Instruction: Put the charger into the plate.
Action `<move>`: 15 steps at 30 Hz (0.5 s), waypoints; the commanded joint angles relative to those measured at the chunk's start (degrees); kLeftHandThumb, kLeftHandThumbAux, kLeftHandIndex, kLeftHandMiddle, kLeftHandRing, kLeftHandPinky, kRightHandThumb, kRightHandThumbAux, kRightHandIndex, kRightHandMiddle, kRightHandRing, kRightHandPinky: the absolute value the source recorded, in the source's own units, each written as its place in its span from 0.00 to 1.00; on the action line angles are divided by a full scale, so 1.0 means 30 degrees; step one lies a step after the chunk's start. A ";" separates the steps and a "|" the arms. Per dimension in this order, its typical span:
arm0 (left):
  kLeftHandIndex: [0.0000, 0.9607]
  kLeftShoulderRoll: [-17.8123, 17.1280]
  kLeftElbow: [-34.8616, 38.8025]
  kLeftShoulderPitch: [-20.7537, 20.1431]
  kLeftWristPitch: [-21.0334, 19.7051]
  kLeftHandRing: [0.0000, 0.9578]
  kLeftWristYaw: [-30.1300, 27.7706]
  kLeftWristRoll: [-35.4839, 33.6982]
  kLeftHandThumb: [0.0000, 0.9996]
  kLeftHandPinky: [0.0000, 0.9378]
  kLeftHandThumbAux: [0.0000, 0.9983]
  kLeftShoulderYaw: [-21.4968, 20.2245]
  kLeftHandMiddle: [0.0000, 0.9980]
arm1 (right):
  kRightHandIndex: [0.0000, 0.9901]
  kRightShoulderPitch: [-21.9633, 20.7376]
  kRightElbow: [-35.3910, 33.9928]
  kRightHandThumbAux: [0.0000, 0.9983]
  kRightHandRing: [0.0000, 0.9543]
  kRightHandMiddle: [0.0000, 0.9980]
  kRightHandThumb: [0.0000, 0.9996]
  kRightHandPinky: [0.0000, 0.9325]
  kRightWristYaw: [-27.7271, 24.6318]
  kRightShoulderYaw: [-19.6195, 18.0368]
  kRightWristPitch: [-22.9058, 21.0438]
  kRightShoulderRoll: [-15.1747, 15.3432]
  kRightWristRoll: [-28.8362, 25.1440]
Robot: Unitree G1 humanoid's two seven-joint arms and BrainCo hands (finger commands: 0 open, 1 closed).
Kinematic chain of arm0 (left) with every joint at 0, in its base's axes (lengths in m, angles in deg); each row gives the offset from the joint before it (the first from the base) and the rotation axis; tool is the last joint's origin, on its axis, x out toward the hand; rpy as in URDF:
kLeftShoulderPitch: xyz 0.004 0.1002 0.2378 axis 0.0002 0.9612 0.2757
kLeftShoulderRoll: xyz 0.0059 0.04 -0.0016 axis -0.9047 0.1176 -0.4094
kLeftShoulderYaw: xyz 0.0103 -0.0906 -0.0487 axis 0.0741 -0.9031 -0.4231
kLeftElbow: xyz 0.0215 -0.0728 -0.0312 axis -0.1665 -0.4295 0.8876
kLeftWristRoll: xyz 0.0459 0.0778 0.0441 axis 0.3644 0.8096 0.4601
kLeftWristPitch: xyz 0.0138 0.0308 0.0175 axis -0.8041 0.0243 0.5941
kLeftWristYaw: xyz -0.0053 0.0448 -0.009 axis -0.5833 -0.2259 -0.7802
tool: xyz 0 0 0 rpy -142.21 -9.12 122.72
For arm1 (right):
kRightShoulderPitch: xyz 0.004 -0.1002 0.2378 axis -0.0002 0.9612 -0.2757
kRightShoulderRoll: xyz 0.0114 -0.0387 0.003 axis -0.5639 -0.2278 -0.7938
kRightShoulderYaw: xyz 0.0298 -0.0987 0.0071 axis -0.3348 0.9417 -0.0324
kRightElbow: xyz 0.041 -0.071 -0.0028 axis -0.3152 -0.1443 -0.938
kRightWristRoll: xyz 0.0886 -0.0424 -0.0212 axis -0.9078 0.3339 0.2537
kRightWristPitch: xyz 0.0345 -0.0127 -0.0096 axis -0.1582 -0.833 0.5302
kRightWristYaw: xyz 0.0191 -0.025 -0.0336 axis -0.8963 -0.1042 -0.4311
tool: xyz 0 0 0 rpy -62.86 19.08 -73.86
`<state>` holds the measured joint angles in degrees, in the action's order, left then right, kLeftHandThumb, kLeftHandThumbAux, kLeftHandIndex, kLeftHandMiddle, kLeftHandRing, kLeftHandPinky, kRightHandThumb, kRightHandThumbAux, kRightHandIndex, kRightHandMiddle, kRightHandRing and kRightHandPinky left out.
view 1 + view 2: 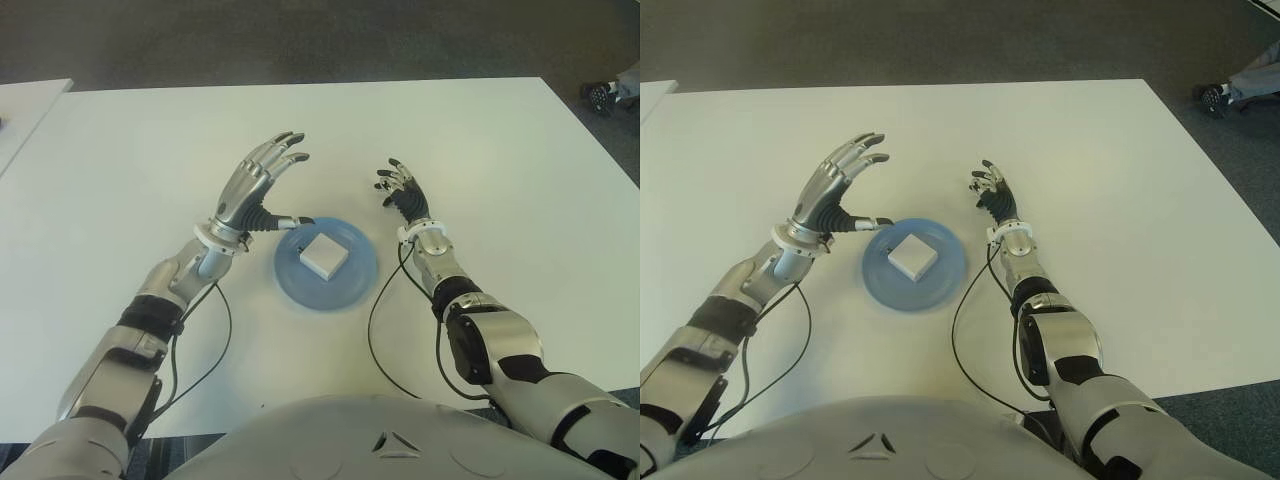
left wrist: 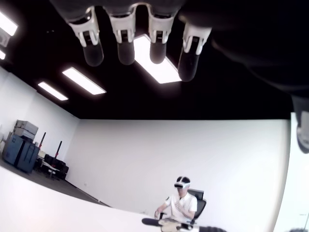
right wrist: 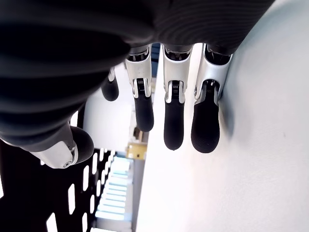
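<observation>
The white square charger (image 1: 324, 255) lies flat inside the round blue plate (image 1: 350, 282) near the middle of the white table (image 1: 120, 160). My left hand (image 1: 262, 182) is raised just left of the plate, fingers spread and empty, thumb tip over the plate's left rim. My right hand (image 1: 402, 193) shows just right of the plate, fingers loosely extended and holding nothing. In the left wrist view the fingertips (image 2: 125, 53) point up at the ceiling. The right wrist view shows extended fingers (image 3: 173, 130) beside the table surface.
A second white table's corner (image 1: 25, 105) shows at the far left. A person's shoe (image 1: 600, 95) is on the floor past the table's far right corner. A seated person wearing a headset (image 2: 181, 203) appears in the left wrist view.
</observation>
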<state>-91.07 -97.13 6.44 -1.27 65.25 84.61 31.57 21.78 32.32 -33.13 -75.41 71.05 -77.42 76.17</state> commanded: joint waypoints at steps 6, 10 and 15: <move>0.17 0.4221 -0.7383 -0.2461 -0.1182 0.13 -1.0695 -1.2742 0.26 0.08 0.58 -0.4708 0.18 | 0.00 0.1849 0.1502 0.50 0.32 0.25 0.05 0.32 -0.0268 0.0165 -0.1687 -0.0374 0.0201; 0.11 0.5108 -0.7328 -0.2360 -0.2055 0.11 -1.3092 -1.5560 0.21 0.09 0.62 -0.6190 0.14 | 0.00 0.1881 0.1487 0.50 0.32 0.24 0.06 0.31 -0.0242 0.0161 -0.1646 -0.0386 0.0200; 0.02 0.5656 -0.8670 -0.1803 -0.3501 0.03 -1.7174 -1.9115 0.11 0.03 0.61 -0.9024 0.03 | 0.00 0.1953 0.1462 0.49 0.29 0.21 0.06 0.24 -0.0164 0.0039 -0.1530 -0.0395 0.0091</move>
<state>-79.30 -113.44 0.66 -3.19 33.47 47.74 17.86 21.32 31.73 -33.12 -75.47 71.62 -77.24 76.17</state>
